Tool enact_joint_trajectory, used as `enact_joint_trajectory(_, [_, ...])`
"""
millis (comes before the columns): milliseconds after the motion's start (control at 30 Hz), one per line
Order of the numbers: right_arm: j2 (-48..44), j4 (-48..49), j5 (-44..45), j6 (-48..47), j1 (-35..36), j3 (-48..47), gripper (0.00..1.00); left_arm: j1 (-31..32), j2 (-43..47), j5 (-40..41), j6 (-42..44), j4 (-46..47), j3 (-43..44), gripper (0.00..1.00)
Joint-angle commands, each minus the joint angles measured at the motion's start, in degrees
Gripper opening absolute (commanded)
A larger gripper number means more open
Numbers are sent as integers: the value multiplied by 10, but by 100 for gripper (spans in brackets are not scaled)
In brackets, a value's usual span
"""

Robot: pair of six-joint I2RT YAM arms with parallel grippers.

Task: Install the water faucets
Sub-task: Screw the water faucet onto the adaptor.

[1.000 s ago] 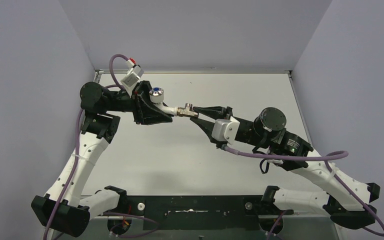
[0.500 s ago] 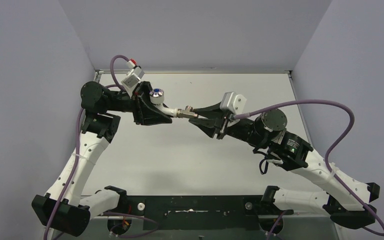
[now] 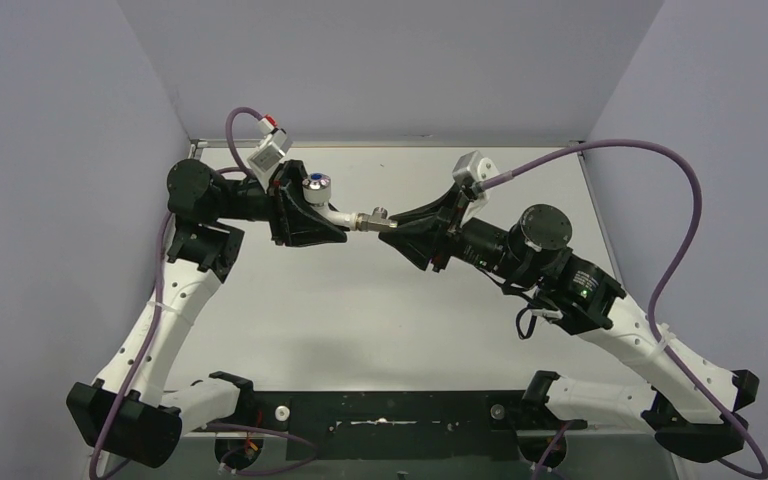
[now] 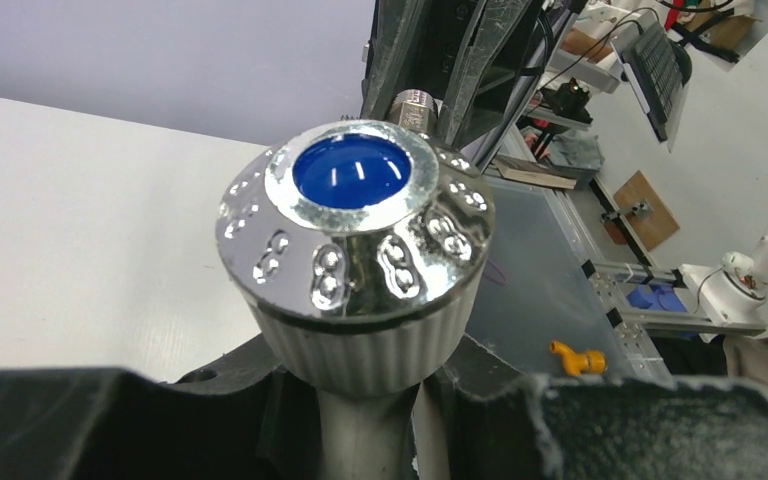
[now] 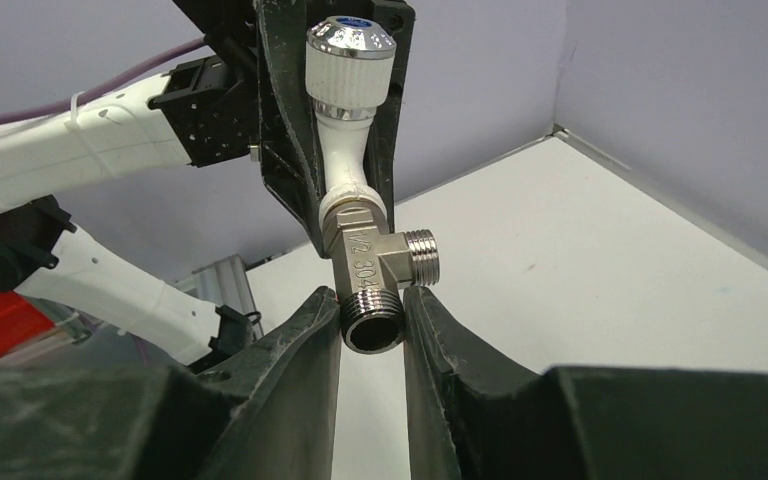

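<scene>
Rolled further: right claw, pinching fitting; tap in left claw.

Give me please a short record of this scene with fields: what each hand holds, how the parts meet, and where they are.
left hand: shut on white tap body
right hand: shut on one threaded end of metal fitting
knob: chrome knob with blue dot, on the tap body
joint: tap body's end meets the fitting; thread depth cannot be told
position: both parts held in the air above the table

White arms, black joints, purple cables
</scene>
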State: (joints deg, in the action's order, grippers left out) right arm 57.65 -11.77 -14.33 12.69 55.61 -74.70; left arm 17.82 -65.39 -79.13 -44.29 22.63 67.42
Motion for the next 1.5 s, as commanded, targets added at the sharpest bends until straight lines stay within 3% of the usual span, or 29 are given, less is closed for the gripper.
enact_joint_trajectory(0, [7, 24, 14, 91, -24, -9, 0, 5, 9, -2, 23, 39, 30, 0])
enact_joint_trajectory(100, [0, 30, 9, 76, -25, -6, 1, 5, 6, -1, 24, 38, 33, 0])
enact_joint_trajectory(300, [-44, 44, 8, -51, -25, 12, 45, 5, 12, 2, 24, 38, 30, 0])
enact_joint_trajectory(333, [-54, 48, 5, -81, -25, 18, 48, 5, 12, 2, 24, 38, 29, 0])
enact_joint_trajectory(567, [-112, 84, -53, -344, -25, 69, 60, 5, 16, 15, 12, 37, 19, 0])
enact_joint_trajectory(700, [-106, 91, -88, -523, -25, 80, 64, 5, 18, 30, -6, 36, 16, 0])
enact_joint_trajectory(867, [-52, 37, -129, -661, -24, 27, 65, 5, 19, 39, -29, 16, 15, 0])
enact_joint_trajectory(1133, [-14, 1, -180, -711, -20, -15, 64, 5, 23, 41, -17, -30, 13, 0])
enact_joint_trajectory(1467, [16, 8, -144, -740, 7, -26, 57, 5, 16, 35, -16, -32, 13, 0])
